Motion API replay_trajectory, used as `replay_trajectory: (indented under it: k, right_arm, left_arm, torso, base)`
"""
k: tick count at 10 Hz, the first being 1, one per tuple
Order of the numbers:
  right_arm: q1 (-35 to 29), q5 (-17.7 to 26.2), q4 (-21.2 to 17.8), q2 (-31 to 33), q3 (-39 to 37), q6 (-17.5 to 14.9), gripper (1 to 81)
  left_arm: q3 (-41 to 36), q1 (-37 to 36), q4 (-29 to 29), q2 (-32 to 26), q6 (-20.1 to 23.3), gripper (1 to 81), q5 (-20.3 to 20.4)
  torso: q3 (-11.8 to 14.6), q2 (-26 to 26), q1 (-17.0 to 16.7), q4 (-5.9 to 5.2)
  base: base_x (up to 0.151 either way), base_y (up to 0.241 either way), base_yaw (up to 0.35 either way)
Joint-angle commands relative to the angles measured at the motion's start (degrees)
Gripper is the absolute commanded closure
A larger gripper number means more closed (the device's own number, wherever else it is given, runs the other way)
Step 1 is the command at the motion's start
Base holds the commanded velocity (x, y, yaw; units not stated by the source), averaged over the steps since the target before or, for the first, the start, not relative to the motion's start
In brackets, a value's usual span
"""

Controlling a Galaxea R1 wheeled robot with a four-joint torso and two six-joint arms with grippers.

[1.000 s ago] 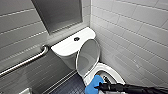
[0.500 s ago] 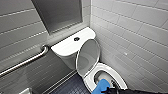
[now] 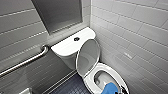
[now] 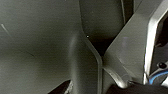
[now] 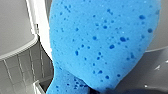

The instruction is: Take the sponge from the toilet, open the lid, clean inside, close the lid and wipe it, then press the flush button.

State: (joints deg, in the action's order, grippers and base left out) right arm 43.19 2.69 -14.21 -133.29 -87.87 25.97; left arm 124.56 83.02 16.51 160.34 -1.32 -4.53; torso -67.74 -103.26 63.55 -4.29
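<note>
Right hand [image 3: 120, 90] clamped on sponge [image 3: 110, 88], over toilet [image 3: 111, 70]. Risks: loose grip dropping sponge below hand; raised lid [image 3: 88, 57] beyond hand knocked shut on careless swing.

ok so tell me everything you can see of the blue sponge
The bright blue soft sponge looks porous and foam-like, speckled with darker blue pores. Its outline is rounded, one broad lobe narrowing to a waist. In the head view it shows over the near side of the open white ceramic toilet bowl, with the white oval plastic lid raised behind. Whether it touches the bowl's inside cannot be told.
</note>
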Motion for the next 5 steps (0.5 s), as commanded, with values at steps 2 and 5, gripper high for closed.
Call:
replay_trajectory:
  k: [2, 5]
  right_arm:
    - [-0.8, 1.6, 1.1, 11.0, 8.2, 0.0, 81.1]
    - [2.5, -1.6, 1.3, 16.3, 11.5, 0.0, 81.1]
  left_arm:
    - [-1.3, 0.7, 0.0, -0.6, 0.4, 1.0, -4.5]
    - [-1.3, 0.7, 0.1, -0.5, 0.4, 1.0, -4.5]
  torso:
    - [0.0, 0.0, 0.0, 0.0]
    - [0.0, 0.0, 0.0, 0.0]
  base:
    - [0.0, 0.0, 0.0]
    - [0.0, 0.0, 0.0]
